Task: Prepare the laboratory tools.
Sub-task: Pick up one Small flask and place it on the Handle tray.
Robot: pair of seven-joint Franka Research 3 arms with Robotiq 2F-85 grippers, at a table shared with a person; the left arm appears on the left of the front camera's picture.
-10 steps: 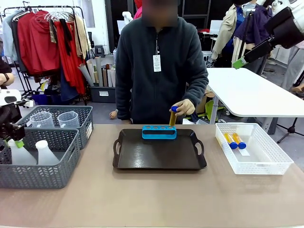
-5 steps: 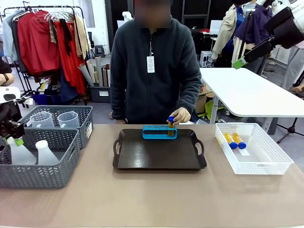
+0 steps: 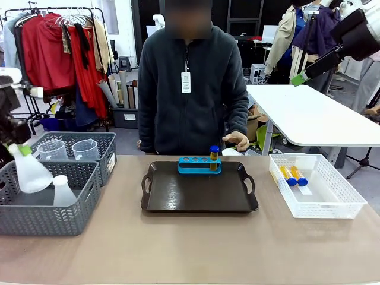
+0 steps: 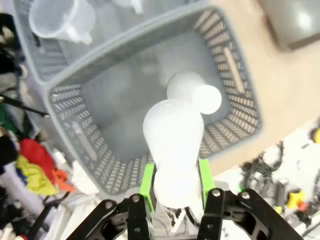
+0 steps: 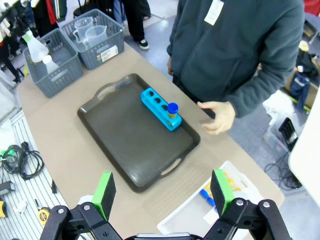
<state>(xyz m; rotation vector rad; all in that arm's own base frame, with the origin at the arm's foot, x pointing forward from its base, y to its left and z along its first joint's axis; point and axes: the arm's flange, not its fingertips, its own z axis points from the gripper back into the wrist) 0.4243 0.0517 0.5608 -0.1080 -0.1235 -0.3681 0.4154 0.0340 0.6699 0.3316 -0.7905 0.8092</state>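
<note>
Left gripper (image 4: pixel 175 172) is clamped on the neck of a white flask (image 3: pixel 31 173), one green pad on each side. The left wrist view looks straight down the flask body, so the neck is visible in front of the bulge. The front view adds height: the flask hangs tilted over the left end of the near grey basket (image 3: pixel 47 219). It sits higher than the second flask (image 3: pixel 62 191) standing in that basket. Can't tell whether its base clears the rim. From the wrist the two flasks overlap, so contact can't be judged. The front view shows them just beside each other. Two clear jugs (image 3: pixel 88 148) stand in the far grey basket (image 3: pixel 105 148), which is cropped at the top of the wrist view.

Right gripper (image 5: pixel 162 192): jaws spread wide with nothing between them, high above the table. Its wrist view gives the top-down layout. A dark tray (image 5: pixel 125 140) has a blue rack (image 5: pixel 155 104) on the person's side, with one blue-capped tube (image 5: pixel 173 112) upright in the end hole. The person's hand (image 5: pixel 220 116) is open, near the tube but off it.

In the front view the right arm is cropped at the top right corner, and the jaw gap is unreadable there. A white mesh basket (image 3: pixel 332 208) holds two more tubes (image 3: pixel 293 176) lying side by side. In the right wrist view that basket is cut by the bottom edge and partly behind a finger.
</note>
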